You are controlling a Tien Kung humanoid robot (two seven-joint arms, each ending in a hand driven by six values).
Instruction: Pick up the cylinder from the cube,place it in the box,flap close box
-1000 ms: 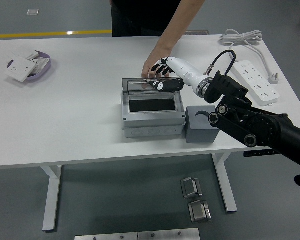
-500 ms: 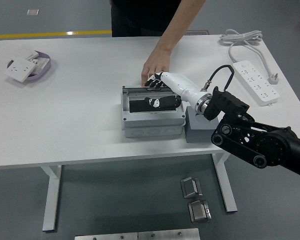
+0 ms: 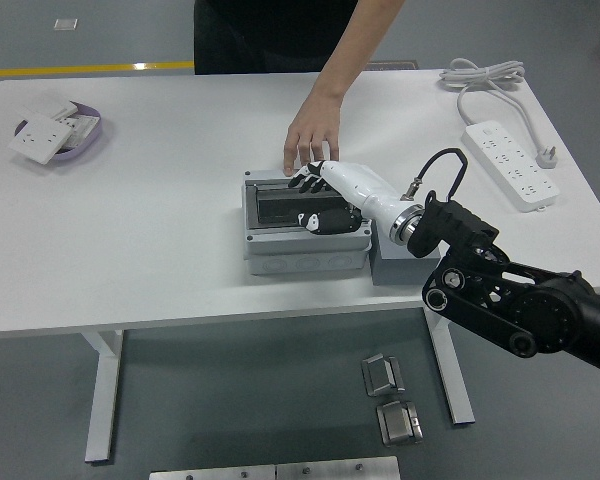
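Observation:
The grey box stands mid-table with its clear flap lying down flat over the dark opening. My right hand, white with black fingers, rests flat on the flap, fingers spread and holding nothing. The grey cube stands just right of the box, largely hidden by my forearm. I cannot see the cylinder. A person's hand reaches from the far side and touches the box's back edge. My left arm is out of view.
A white power strip with its coiled cable lies at the far right. A purple dish with white socket plates sits at the far left. Metal parts lie on the floor.
The flap has gone from raised to lying flat on the box. My right hand has come down with it. The person's hand stays at the box's back edge.

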